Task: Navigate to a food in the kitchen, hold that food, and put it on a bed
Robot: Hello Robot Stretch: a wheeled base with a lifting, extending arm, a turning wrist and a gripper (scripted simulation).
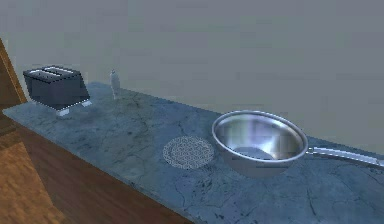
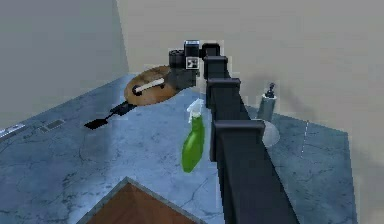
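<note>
- Extending over the blue-grey stone counter (image 2: 60, 165), the dark arm (image 2: 235, 140) ends in the hand (image 2: 175, 72), seen in the arm side view near the far wall.
- Whether the hand is gripping anything cannot be told: its far end lies against a brown, loaf-like oval thing (image 2: 150, 90) that rests on the counter, and contact cannot be judged.
- That brown thing carries a pale streak on top. It is the food-like item of the task and sits just left of the arm, at the counter's back.
- A thin black handle (image 2: 100, 122) lies on the counter near the brown thing's lower left.
- A green spray bottle (image 2: 194, 140) stands upright just beside the arm's left face.
- Right of the arm stands a grey pump bottle (image 2: 267, 103), with a pale rounded thing (image 2: 272, 130) at its foot, partly hidden by the arm.
- In the forward view, a steel frying pan (image 1: 260, 138) sits on the counter, handle pointing right, its shiny bottom in plain sight.
- A round mesh disc (image 1: 188, 152) lies flat just left of the pan.
- A dark toaster (image 1: 55, 85) stands at the far left, a small pale bottle (image 1: 114, 83) near it.
</note>
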